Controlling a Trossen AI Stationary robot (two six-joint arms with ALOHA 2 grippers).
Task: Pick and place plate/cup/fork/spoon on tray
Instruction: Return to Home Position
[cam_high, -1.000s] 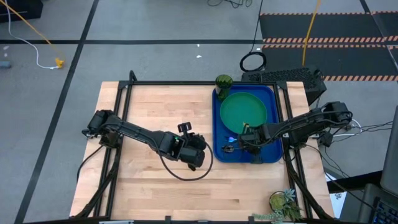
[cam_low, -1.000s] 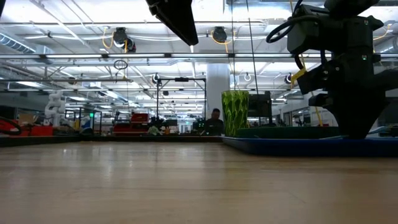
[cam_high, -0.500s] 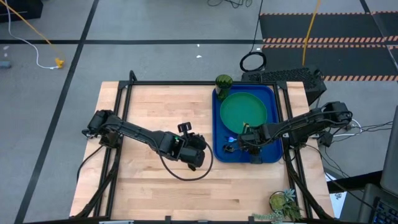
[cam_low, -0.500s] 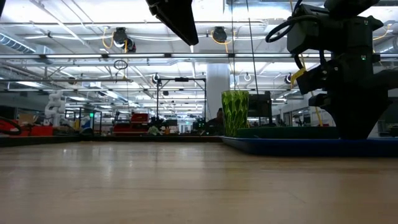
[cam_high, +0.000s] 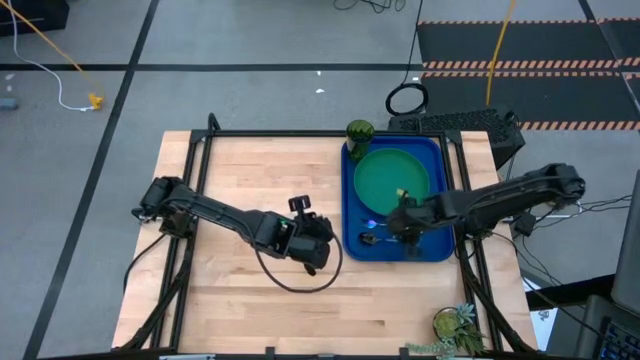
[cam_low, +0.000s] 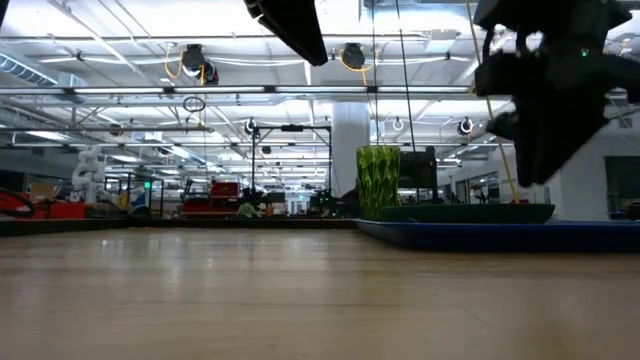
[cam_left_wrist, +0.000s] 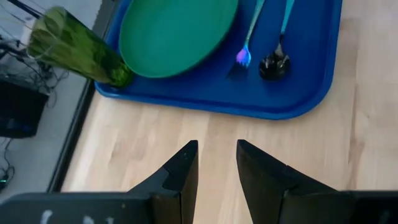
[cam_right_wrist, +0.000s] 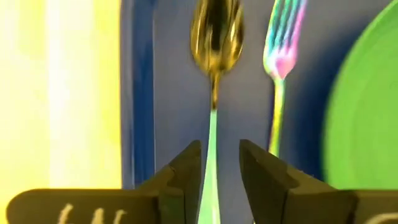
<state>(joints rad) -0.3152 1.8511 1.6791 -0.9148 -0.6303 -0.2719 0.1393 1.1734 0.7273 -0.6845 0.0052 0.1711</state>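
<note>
The blue tray (cam_high: 436, 250) lies at the table's right. The green plate (cam_high: 388, 176) lies flat on its far half. The green cup (cam_high: 359, 131) stands upright at its far left corner. The fork (cam_left_wrist: 250, 34) and the spoon (cam_left_wrist: 276, 60) lie side by side on the tray's near half, heads toward the table's left; both also show in the right wrist view, the spoon (cam_right_wrist: 215, 31) beside the fork (cam_right_wrist: 281, 50). My right gripper (cam_right_wrist: 220, 157) is open above the spoon's handle, clear of the tray in the low view (cam_low: 538, 170). My left gripper (cam_left_wrist: 217, 157) is open and empty over the table's middle.
A small potted plant (cam_high: 456, 325) stands at the table's near right corner. A black cable loop (cam_high: 295, 275) hangs under my left arm. A dark keyboard-like box (cam_high: 465, 124) sits past the tray's far right. Bare wood (cam_high: 240, 170) lies left of the tray.
My right gripper has gone up off the tray and a little toward the table's right edge. The spoon and fork stay lying on the tray.
</note>
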